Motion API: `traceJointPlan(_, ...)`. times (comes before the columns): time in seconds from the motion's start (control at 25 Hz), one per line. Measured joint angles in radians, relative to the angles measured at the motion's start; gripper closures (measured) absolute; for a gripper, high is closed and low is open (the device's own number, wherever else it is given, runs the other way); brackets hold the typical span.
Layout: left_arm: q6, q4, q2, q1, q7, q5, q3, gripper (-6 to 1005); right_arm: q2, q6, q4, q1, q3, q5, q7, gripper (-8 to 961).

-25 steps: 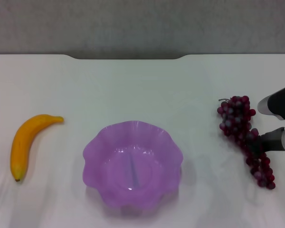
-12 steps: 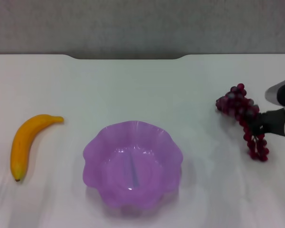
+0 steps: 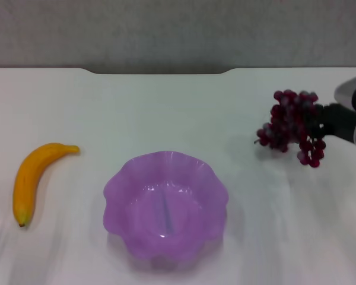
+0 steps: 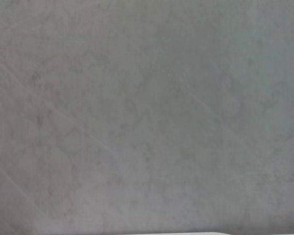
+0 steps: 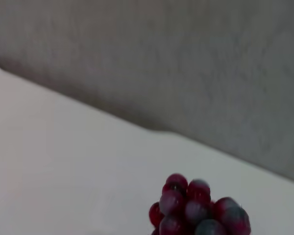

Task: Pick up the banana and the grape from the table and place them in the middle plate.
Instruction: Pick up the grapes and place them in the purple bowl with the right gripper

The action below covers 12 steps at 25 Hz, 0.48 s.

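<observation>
Spreading white across the whole head view, the desk [image 3: 166, 107] carries the purple plate [image 3: 165, 205] near its centre, toward 6 o'clock, and it holds nothing yet. The banana [image 3: 32, 178] lies untouched at 9 o'clock. At 2 o'clock the right tool [image 3: 326, 122] is clamped on the grapes [image 3: 291, 124], which hang clear of the desk. That puts the carrying step in hand; next, I judge, comes a sweep toward 7 o'clock over the plate, then release. The left tool is out of sight.

Translucent plastic plate [image 3: 166, 205]; matt table [image 3: 166, 113]; frosted grapes [image 3: 291, 124].
</observation>
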Motion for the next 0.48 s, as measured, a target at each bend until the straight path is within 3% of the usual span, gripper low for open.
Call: traceJointPlan(0.48,-0.004,0.004,0.001,0.000,0.001,0.001,0.000,84,-0.001,0.033,-0.250,-0.007,-0.083,0.000,0.000,728)
